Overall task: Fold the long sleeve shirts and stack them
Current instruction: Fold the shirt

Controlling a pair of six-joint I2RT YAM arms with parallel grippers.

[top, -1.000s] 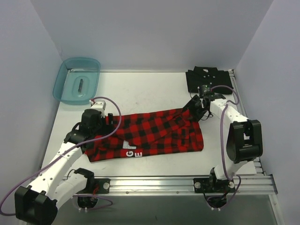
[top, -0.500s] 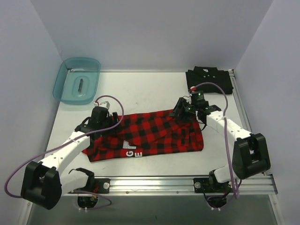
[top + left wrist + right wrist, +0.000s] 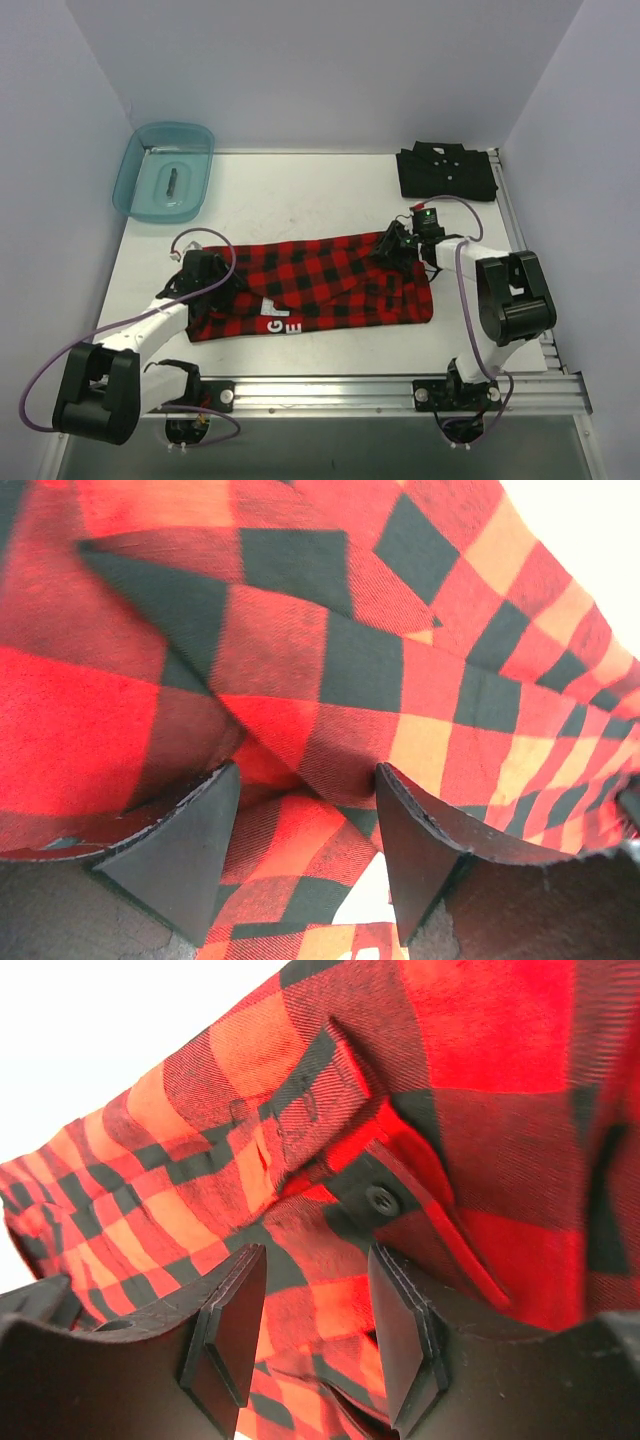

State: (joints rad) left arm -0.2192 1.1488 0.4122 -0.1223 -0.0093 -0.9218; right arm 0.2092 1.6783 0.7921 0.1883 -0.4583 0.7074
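Note:
The red-and-black plaid shirt [image 3: 320, 285] lies spread across the middle of the table, white letters [image 3: 280, 322] near its front hem. The black shirt [image 3: 445, 172] sits folded at the back right corner. My left gripper [image 3: 203, 275] is pressed onto the plaid shirt's left end. In the left wrist view its jaws [image 3: 305, 815] stand open with a raised fold of plaid cloth [image 3: 300, 750] between them. My right gripper [image 3: 393, 246] is down on the shirt's back right part. Its jaws [image 3: 315, 1305] are open over plaid cloth near a black button [image 3: 380, 1198].
A translucent teal bin [image 3: 165, 170] with a small dark item inside stands at the back left. Pale walls close in the table on three sides. A metal rail [image 3: 400, 388] runs along the near edge by the arm bases.
The left gripper moved down onto the left end of the plaid shirt and its jaws narrowed. The right gripper moved left and down onto the shirt's back right part.

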